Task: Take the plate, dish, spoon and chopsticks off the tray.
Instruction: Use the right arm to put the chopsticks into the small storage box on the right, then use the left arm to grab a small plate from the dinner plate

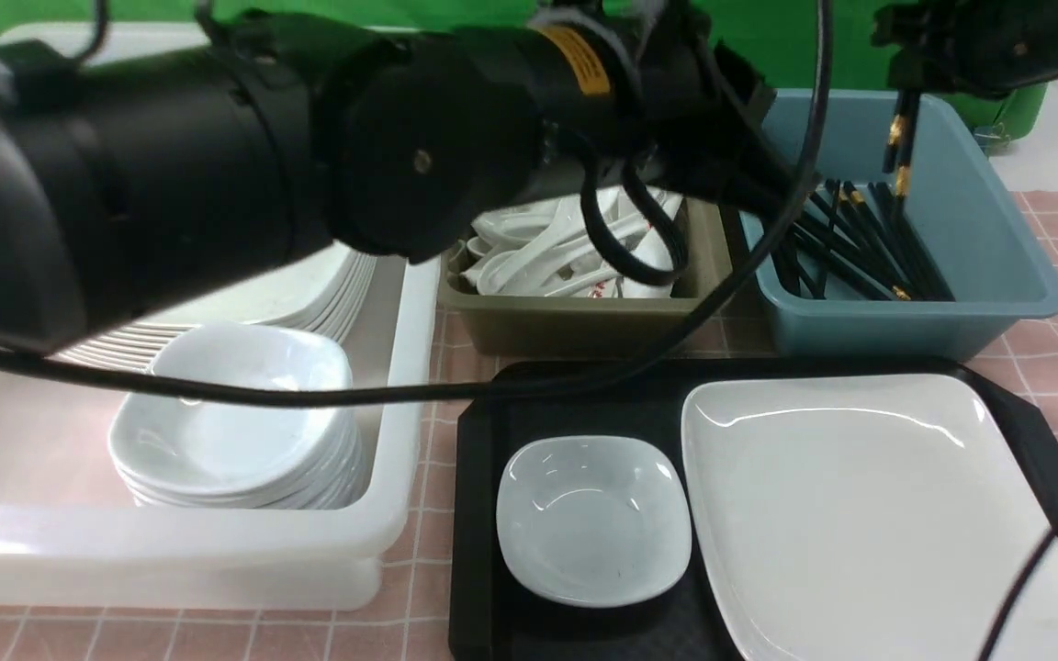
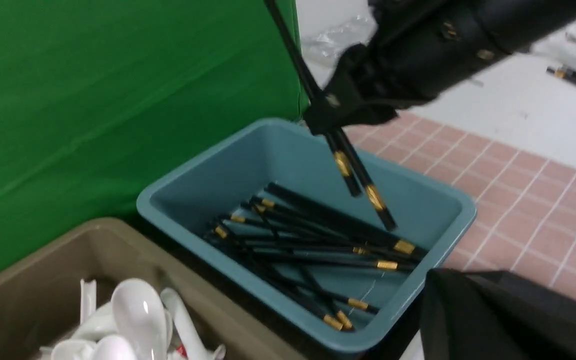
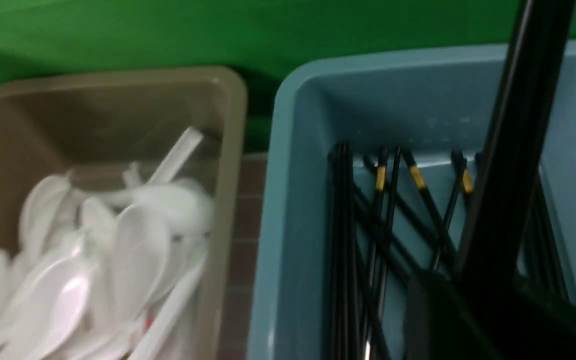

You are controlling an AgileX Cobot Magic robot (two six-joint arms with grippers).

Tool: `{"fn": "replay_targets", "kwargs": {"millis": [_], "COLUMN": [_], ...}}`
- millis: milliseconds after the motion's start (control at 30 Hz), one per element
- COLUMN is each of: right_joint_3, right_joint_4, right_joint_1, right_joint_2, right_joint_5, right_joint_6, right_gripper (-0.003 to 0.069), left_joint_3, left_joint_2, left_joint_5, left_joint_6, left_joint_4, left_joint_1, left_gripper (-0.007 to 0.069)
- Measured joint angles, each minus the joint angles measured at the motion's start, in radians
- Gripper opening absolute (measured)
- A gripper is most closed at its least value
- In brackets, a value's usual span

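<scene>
The black tray (image 1: 478,514) lies at the front with the small pale dish (image 1: 593,519) on its left part and the large white plate (image 1: 869,514) on its right. My right gripper (image 1: 901,84) is shut on the black chopsticks (image 1: 898,151) and holds them steeply, gold bands down, above the blue tub (image 1: 997,239). The left wrist view shows the same: gripper (image 2: 335,117), chopsticks (image 2: 363,185). My left gripper (image 1: 749,184) hovers between the olive and blue tubs; only a dark mass (image 2: 493,315) shows. No spoon shows on the tray.
The blue tub holds several chopsticks (image 2: 313,240). The olive tub (image 1: 575,326) holds several white spoons (image 3: 133,250). A white tub (image 1: 162,551) on the left holds a stack of dishes (image 1: 235,422) and a stack of plates (image 1: 309,294). My left arm's cable crosses above the tray.
</scene>
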Motion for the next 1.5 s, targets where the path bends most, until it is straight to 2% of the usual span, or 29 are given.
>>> {"fn": "replay_targets", "kwargs": {"millis": [133, 267, 300, 367, 400, 467, 533, 633, 767, 833, 933, 1067, 1333, 1433, 1500], "right_joint_3": [-0.007, -0.007, -0.007, -0.009, -0.011, -0.020, -0.031, -0.062, -0.069, -0.040, 0.038, 0.285, 0.780, 0.862, 0.921], "right_joint_4": [-0.001, -0.001, -0.001, -0.001, -0.001, -0.002, -0.004, -0.006, 0.000, 0.005, 0.007, 0.007, 0.085, 0.098, 0.117], "right_joint_1": [-0.004, -0.009, -0.009, -0.009, -0.009, -0.011, -0.011, -0.011, -0.011, -0.011, -0.011, -0.011, -0.011, -0.011, -0.011], "right_joint_2": [0.123, 0.165, 0.174, 0.174, 0.173, 0.161, 0.140, 0.060, -0.133, -0.245, -0.392, -0.612, -0.954, -1.021, -1.077], "right_joint_5": [-0.076, -0.061, -0.039, 0.000, 0.004, 0.091, 0.163, 0.356, 0.578, 0.631, 0.658, 0.652, 0.516, 0.503, 0.499], "right_joint_6": [0.004, 0.021, 0.029, 0.029, 0.029, 0.014, -0.005, -0.059, -0.132, -0.149, -0.169, -0.174, -0.176, -0.182, -0.210], "right_gripper": [0.0170, 0.0195, 0.0259, 0.0335, 0.0335, 0.0377, 0.0376, 0.0302, 0.0059, 0.0030, 0.0030, 0.0030, 0.0030, 0.0030, 0.0030], "left_joint_3": [0.000, 0.000, 0.000, 0.000, 0.000, -0.015, -0.038, -0.105, -0.255, -0.292, -0.311, -0.314, -0.316, -0.316, -0.316], "left_joint_2": [0.015, 0.015, 0.015, 0.015, 0.015, 0.015, 0.015, 0.017, 0.056, 0.081, 0.116, 0.166, 0.247, 0.282, 0.336], "left_joint_5": [0.090, 0.158, 0.200, 0.258, 0.264, 0.376, 0.478, 0.644, 0.958, 1.031, 1.062, 1.074, 0.954, 0.917, 0.895], "left_joint_6": [-0.043, -0.072, -0.090, -0.111, -0.113, -0.152, -0.163, -0.172, -0.198, -0.195, -0.163, -0.151, -0.126, -0.108, -0.103], "left_joint_4": [0.029, 0.030, 0.026, 0.022, 0.022, 0.015, 0.011, 0.006, -0.013, -0.033, -0.049, -0.025, 0.102, 0.120, 0.141], "left_joint_1": [0.031, 0.054, 0.065, 0.071, 0.071, 0.074, 0.074, 0.074, 0.074, 0.074, 0.074, 0.074, 0.074, 0.074, 0.074], "left_gripper": [-0.0003, -0.0003, -0.0003, -0.0003, -0.0003, -0.0003, -0.0003, -0.0003, -0.0003, -0.0003, -0.0003, -0.0003, 0.0002, 0.0025, 0.0082]}}
